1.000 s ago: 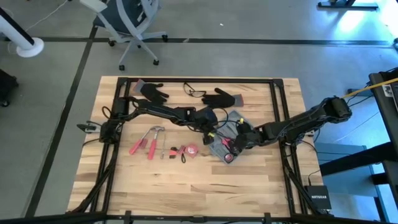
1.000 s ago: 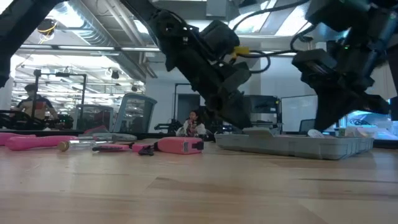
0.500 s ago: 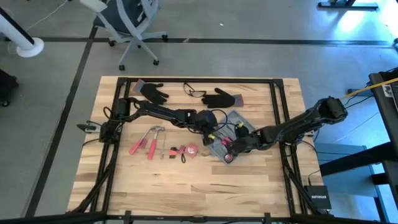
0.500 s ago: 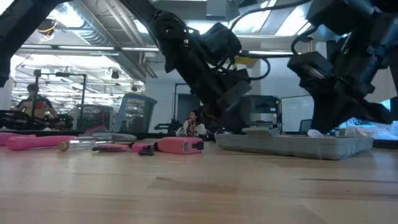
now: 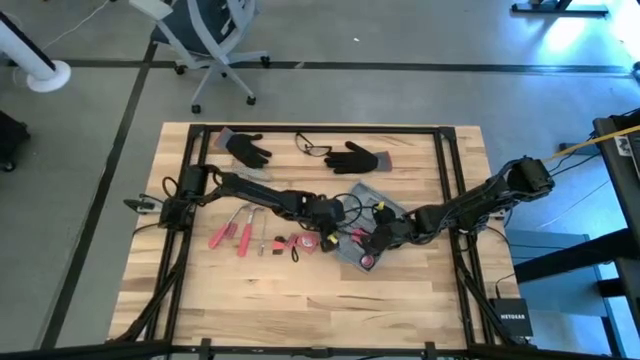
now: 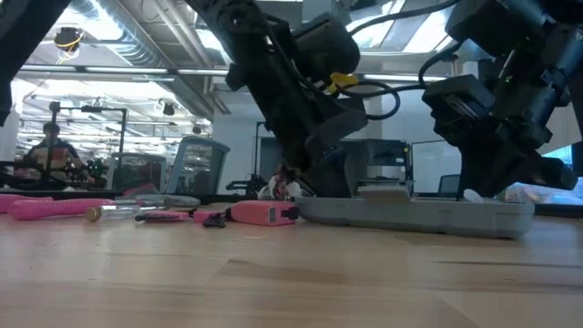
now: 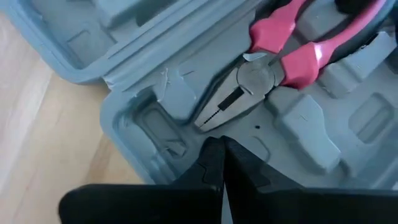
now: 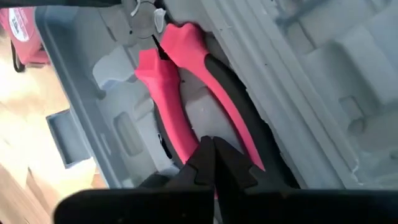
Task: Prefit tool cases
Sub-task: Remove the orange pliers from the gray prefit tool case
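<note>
With both grippers (image 7: 222, 163) (image 8: 213, 160) pinched shut and empty over the case (image 5: 362, 232), you risk nudging the pliers (image 7: 267, 73) out of their slot.

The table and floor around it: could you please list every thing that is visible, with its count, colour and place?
Tool case: one, grey-blue, open, table centre-right.
Pliers: one, pink and black handles, lying in the case.
Gloves: two, black, at the far edge.
Safety glasses: one, dark, between the gloves.
Loose tools: several, pink-handled, left of the case.
Tape measure: one, pink, beside the case.
Office chair: one, grey-white, on the floor beyond the table.
Left gripper: shut, over the case by the pliers' nose.
Right gripper: shut, over the pliers' handles.
</note>
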`<control>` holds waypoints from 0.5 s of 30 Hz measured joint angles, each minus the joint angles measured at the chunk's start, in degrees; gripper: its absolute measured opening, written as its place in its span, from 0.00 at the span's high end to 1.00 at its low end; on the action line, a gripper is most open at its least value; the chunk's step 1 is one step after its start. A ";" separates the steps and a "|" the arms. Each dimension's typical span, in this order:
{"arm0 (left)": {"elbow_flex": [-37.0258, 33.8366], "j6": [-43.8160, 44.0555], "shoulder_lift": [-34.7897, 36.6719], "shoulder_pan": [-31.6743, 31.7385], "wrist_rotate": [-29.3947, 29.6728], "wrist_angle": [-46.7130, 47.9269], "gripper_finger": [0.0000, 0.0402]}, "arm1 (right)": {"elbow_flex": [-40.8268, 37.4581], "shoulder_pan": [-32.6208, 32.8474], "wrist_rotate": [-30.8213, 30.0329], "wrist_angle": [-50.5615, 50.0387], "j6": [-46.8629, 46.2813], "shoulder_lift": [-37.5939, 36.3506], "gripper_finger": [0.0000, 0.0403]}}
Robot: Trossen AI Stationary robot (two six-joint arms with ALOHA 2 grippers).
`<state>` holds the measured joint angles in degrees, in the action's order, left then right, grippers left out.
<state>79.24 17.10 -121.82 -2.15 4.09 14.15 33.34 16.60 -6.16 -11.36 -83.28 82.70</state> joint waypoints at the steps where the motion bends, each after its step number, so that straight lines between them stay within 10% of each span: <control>1: 0.00 0.40 0.01 -0.30 0.70 0.05 1.00 | 0.00 0.07 0.13 0.03 0.34 0.02 1.00; 10: -0.21 -8.31 5.31 0.20 5.06 0.00 1.00 | -0.02 3.61 -1.20 1.96 1.68 0.07 1.00; 15: -0.20 -4.28 5.98 3.74 -1.81 6.39 1.00 | -0.02 4.80 -0.82 1.76 1.63 0.07 1.00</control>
<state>79.04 12.82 -115.84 1.59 2.29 20.54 33.32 21.40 -6.98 -9.61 -81.65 82.76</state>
